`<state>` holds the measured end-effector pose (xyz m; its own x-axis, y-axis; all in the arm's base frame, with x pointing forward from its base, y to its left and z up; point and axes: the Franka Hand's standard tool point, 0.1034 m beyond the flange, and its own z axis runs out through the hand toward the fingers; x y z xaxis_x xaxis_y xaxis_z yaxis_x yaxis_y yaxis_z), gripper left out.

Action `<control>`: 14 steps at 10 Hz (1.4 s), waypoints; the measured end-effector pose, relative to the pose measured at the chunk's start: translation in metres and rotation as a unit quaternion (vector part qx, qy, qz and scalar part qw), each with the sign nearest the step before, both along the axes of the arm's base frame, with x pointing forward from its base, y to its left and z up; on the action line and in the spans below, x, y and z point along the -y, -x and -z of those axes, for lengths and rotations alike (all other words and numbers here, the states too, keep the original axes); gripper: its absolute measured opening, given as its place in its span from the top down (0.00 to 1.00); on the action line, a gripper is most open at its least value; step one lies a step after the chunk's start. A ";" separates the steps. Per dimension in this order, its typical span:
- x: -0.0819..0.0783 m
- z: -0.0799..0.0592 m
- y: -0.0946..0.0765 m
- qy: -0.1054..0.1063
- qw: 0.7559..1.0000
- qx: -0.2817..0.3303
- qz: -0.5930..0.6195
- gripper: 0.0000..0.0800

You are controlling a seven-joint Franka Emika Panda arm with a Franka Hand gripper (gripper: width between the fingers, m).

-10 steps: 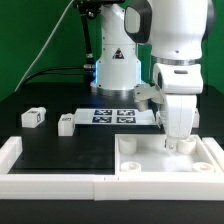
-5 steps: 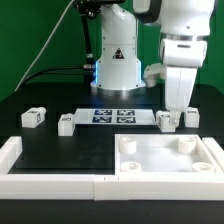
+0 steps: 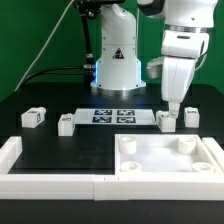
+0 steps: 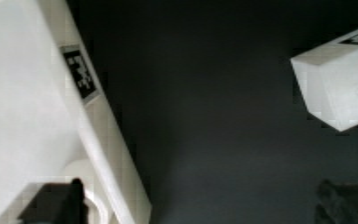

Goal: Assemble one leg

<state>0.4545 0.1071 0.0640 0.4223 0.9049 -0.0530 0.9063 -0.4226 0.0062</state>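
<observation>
Four small white legs with tags lie on the black table: two at the exterior view's left (image 3: 33,117) (image 3: 66,123) and two at its right (image 3: 166,121) (image 3: 192,117). The large white square part (image 3: 168,160) with corner sockets lies in front of the right pair. My gripper (image 3: 172,101) hangs open and empty just above the right pair, touching nothing. In the wrist view the fingertips (image 4: 51,200) stand wide apart around bare table, with my gripper (image 4: 197,205) between one leg (image 4: 345,85) and a tagged white edge of the large part (image 4: 43,110).
The marker board (image 3: 112,116) lies at the back middle before the robot base (image 3: 117,60). Long white border bars (image 3: 50,176) run along the table's front and left side. Black table shows between the left legs and the large part.
The gripper has risen from a back socket of the large square part and moved back; it now hangs over the right pair of legs. No part has moved.
</observation>
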 end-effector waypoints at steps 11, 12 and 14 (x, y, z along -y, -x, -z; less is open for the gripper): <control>-0.043 0.012 0.048 -0.028 0.815 -0.012 0.579 0.19; -0.043 0.012 0.048 -0.028 0.815 -0.012 0.579 0.19; -0.041 0.013 0.051 -0.014 0.821 -0.024 0.570 0.19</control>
